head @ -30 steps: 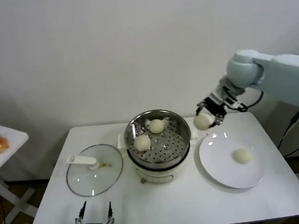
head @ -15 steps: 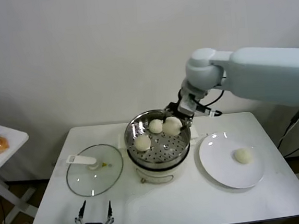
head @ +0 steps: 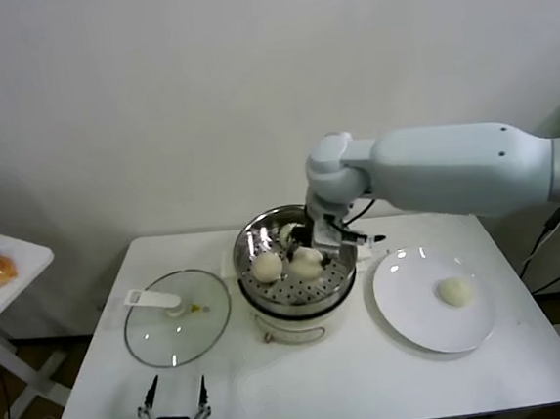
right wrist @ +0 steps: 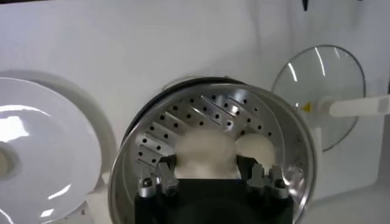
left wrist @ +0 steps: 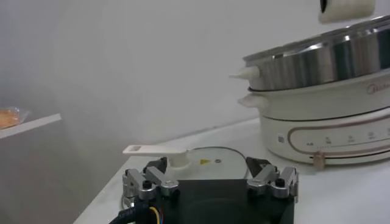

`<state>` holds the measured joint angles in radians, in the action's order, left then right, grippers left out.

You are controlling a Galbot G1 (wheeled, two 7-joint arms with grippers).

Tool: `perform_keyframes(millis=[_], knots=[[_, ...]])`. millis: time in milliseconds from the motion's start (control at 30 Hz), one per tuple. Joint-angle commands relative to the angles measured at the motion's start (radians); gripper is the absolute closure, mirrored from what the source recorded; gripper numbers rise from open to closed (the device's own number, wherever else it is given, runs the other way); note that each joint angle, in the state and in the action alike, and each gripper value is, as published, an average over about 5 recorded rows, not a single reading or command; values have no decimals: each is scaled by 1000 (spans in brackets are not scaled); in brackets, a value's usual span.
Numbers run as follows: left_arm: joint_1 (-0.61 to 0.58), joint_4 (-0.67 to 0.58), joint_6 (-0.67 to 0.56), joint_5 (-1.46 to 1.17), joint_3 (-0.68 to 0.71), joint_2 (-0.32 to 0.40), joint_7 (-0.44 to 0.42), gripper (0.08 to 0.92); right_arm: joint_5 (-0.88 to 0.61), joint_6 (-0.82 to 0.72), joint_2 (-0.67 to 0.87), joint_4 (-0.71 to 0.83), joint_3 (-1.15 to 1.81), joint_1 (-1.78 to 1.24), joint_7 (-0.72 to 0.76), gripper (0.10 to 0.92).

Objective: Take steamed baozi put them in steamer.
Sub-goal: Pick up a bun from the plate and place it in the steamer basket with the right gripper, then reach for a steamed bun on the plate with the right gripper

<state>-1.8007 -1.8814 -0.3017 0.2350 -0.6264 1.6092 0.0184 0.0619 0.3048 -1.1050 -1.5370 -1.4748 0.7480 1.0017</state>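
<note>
Right gripper (head: 309, 258) is down inside the steamer (head: 339, 236), jaws clamped on a baozi (head: 306, 263): the bun sits squarely between them, low over the perforated floor. Two more buns in the basket: one (head: 266, 267) just beside the held one toward the glass lid (head: 178, 328), another (head: 289, 232) behind, partly hidden by the wrist. Fourth bun (head: 454, 290) alone on the flat white plate (head: 406, 306), well apart. Buns smooth, domed, matte cream dough. Basket is shiny stainless, round, on a squat white pot body (left wrist: 317, 125). Left gripper (head: 174, 413) is parked low at the near bench (head: 374, 383) edge, jaws spread, holding nothing.
</note>
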Motion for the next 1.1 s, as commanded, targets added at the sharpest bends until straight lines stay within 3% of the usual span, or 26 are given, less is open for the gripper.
perform_keyframes(millis=[33, 567, 800, 967, 1100], knots=[[3, 4, 0, -1, 1, 18, 0, 177, 76, 36, -48, 34, -6, -91, -9, 355], [7, 8, -3, -3, -2, 16, 1, 177, 85, 32, -85, 83, 0, -157, -30, 354], [7, 6, -4, -4, -2, 17, 1, 177, 67, 48, -71, 101, 19, -135, -49, 234], [7, 4, -4, -4, -3, 16, 1, 177, -4, 75, -14, 105, 22, -58, -22, 204], [5, 1, -2, -3, -1, 15, -1, 177, -159, 74, 51, 107, -60, 63, 50, 203]])
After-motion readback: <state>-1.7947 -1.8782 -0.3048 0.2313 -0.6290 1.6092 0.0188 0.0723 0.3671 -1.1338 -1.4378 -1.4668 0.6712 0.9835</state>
